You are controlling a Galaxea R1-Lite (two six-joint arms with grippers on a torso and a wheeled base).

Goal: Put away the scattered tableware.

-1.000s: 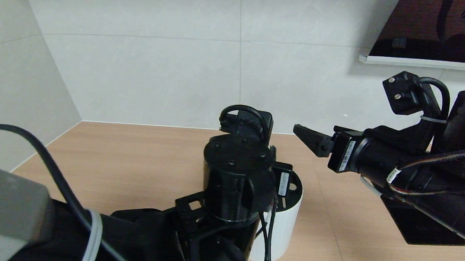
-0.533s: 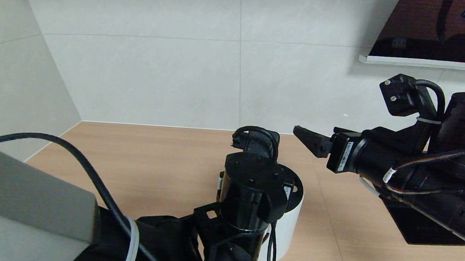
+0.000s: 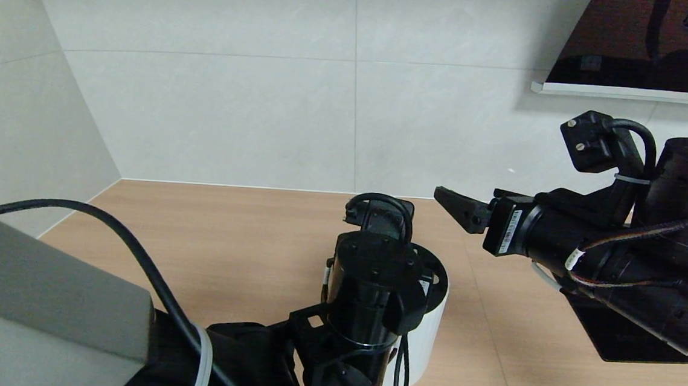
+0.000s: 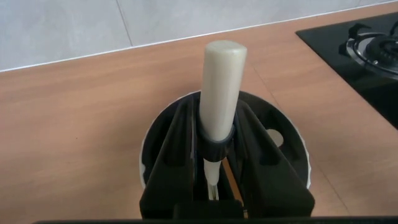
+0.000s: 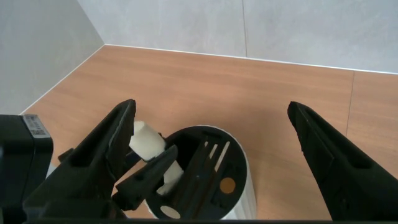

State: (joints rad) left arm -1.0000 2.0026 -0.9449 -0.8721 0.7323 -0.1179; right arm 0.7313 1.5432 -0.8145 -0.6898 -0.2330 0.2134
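Note:
A white cylindrical utensil holder (image 3: 426, 338) with a black slotted insert stands on the wooden counter. My left gripper (image 4: 216, 113) hangs right above it, shut on the cream handle of a utensil (image 4: 221, 74) whose lower end points down into the insert (image 4: 283, 134); that end is hidden. The right wrist view has the same holder (image 5: 247, 190), the cream handle (image 5: 147, 140) and the left gripper's fingers (image 5: 149, 177) around it. My right gripper (image 5: 211, 109) is open wide and empty, held in the air to the right of the holder, tip (image 3: 458, 206) pointing left.
A black cooktop (image 3: 612, 342) lies on the counter at the right, with a burner (image 4: 367, 43) on it. A dark range hood (image 3: 645, 44) hangs on the tiled wall above. Bare counter (image 3: 207, 238) stretches left of the holder to the wall corner.
My left arm has moved down, lowering its gripper over the holder, most of it in the first half second. The right arm has hardly shifted.

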